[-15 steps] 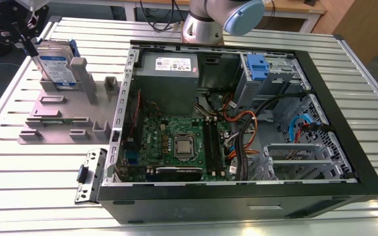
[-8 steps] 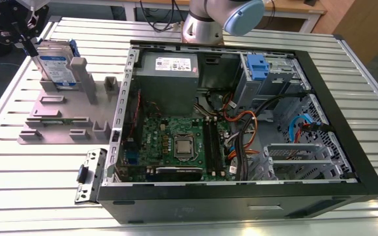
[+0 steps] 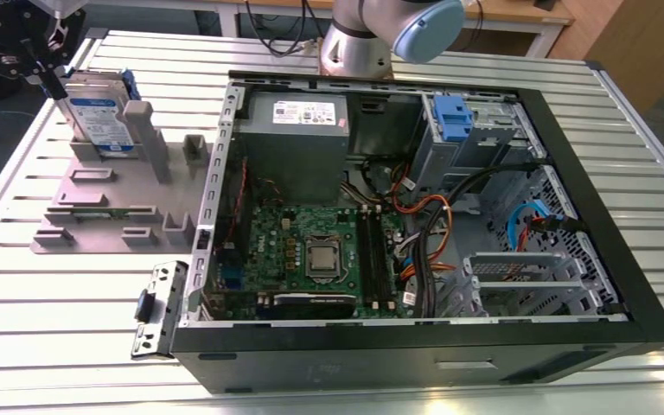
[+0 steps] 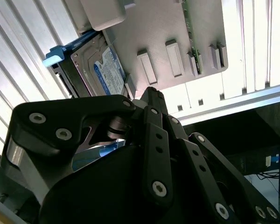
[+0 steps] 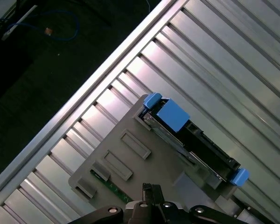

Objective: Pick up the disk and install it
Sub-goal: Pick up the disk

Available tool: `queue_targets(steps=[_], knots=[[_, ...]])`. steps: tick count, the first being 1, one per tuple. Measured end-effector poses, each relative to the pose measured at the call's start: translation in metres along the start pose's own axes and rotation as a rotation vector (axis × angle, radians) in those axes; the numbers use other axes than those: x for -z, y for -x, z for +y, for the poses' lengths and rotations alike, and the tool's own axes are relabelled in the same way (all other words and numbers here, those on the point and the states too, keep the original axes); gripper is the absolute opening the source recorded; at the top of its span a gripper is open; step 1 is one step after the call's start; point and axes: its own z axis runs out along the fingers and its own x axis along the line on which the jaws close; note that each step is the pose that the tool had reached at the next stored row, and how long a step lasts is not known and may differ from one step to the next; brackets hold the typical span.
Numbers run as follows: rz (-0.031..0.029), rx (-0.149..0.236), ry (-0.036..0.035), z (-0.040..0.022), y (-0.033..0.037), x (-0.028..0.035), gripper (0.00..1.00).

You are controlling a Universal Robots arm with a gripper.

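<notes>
At the exterior view's upper left, the black gripper (image 3: 44, 79) hung just above the blue-framed, silver-grey hard disk (image 3: 99, 121), which stood upright in a grey plastic fixture (image 3: 101, 203) beside the open black computer case (image 3: 609, 294). In the second wrist view, the gripper (image 4: 147, 95) pointed toward the disk (image 4: 107, 70); whether its jaws were spread could not be told. In the first wrist view, the disk (image 5: 200, 144) stood on edge.

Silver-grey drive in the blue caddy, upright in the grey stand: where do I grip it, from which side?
Probably from above, on the top edge of the silver-grey hard drive in its blue plastic caddy, closing across its broad faces. It stands on edge in the grey slotted stand, posts against its lower part; between the blue end tabs the top is free.
</notes>
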Motion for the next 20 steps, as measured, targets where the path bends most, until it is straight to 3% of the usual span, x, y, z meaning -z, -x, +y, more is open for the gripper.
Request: queue_targets(steps=[20], knots=[[0.0012,0.031,0.0008,0.0,0.0,0.0,0.1]])
